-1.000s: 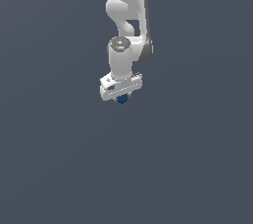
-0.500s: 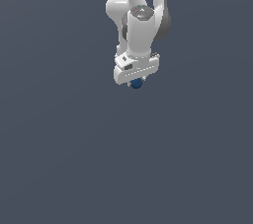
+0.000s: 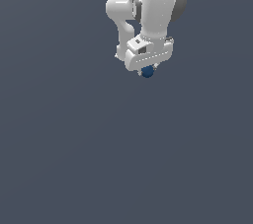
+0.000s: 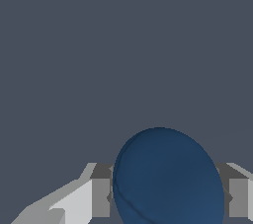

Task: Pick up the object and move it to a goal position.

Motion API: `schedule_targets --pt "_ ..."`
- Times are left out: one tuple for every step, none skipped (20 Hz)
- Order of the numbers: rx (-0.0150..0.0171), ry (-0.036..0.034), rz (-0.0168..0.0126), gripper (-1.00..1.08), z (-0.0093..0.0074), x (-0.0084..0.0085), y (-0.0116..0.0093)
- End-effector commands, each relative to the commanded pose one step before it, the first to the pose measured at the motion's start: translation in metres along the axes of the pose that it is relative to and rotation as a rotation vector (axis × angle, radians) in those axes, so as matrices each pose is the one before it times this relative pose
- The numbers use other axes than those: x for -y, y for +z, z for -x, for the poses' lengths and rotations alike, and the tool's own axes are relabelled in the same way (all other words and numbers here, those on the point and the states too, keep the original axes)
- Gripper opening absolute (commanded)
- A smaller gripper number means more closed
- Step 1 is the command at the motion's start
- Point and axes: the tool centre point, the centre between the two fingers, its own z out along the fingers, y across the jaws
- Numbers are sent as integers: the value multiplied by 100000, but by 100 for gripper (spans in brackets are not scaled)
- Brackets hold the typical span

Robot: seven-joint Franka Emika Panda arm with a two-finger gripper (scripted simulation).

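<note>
The object, a small dark blue ball (image 3: 147, 72), hangs under the white arm's hand in the upper part of the exterior view. My gripper (image 3: 147, 70) is shut on it, and nearly the whole ball shows below the hand. In the wrist view the ball (image 4: 168, 178) fills the space between the two grey fingers (image 4: 101, 196), which press on it from either side. My gripper (image 4: 165, 197) holds it well above the plain dark grey floor. No goal marker shows in either view.
The white arm (image 3: 148, 11) rises out of the exterior view's top edge. A flat dark grey surface (image 3: 99, 159) with nothing on it fills everything else.
The arm has carried the ball upward and toward the exterior view's right over the last second. The grip on the ball has stayed shut throughout.
</note>
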Motion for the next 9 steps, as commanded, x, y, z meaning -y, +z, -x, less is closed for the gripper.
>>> schedule_targets --pt "25 96 -43 -100 -123 649 -844" --pt "0 0 0 -100 -46 164 -204" --pt "-29 10 -62 -100 -32 102 -159" --pt "0 0 0 -100 -36 80 -101" --pt "0 0 0 -100 -32 38 -50" --pt "0 0 0 -100 -28 -5 2" --pt "0 0 0 -100 -23 -47 53" --pt "0 0 0 -100 -13 -59 69" --pt "0 0 0 -100 -3 -22 26"
